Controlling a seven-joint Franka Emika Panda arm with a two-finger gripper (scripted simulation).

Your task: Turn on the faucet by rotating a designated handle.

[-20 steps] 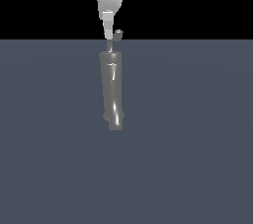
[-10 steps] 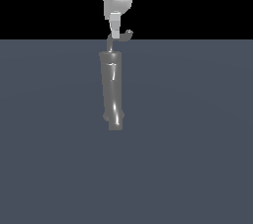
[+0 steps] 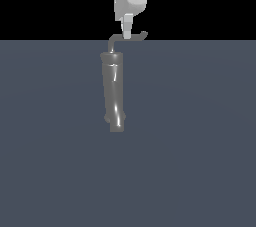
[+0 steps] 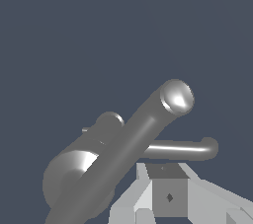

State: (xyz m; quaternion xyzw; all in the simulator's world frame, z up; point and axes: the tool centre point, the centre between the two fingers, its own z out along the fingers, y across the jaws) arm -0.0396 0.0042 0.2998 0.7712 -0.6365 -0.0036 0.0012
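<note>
A: Where does the faucet [image 3: 113, 91] sit?

B: It stands upright on the flat slate-grey ground [image 3: 200, 146], a long glossy grey tube near the middle of the exterior view, with the handle at its top. Nothing else stands on that surface around it.

A: And the handle [image 3: 129, 37]?

B: A thin grey rod rises from the top of the body, then bends and runs toward the exterior view's right, ending in a small upturned hook. In the wrist view the same rod [image 4: 180, 149] is the big near tube running diagonally up to the right to a shiny round end.

A: What is the arm doing?

B: The white gripper [image 3: 128, 35] hangs straight down from above. A pale finger [image 3: 128, 27] reaches the level stretch of the handle, about midway along it, and appears to touch it.

A: Is it clamped on the rod?

B: That cannot be told. From outside only one finger shows clearly, and the wrist camera shows just the pale base of the gripper [image 4: 165, 188] below the rod, not how the jaws stand.

A: Anything in the way?

B: The handle itself crosses much of the wrist view and hides part of the faucet body.
</note>
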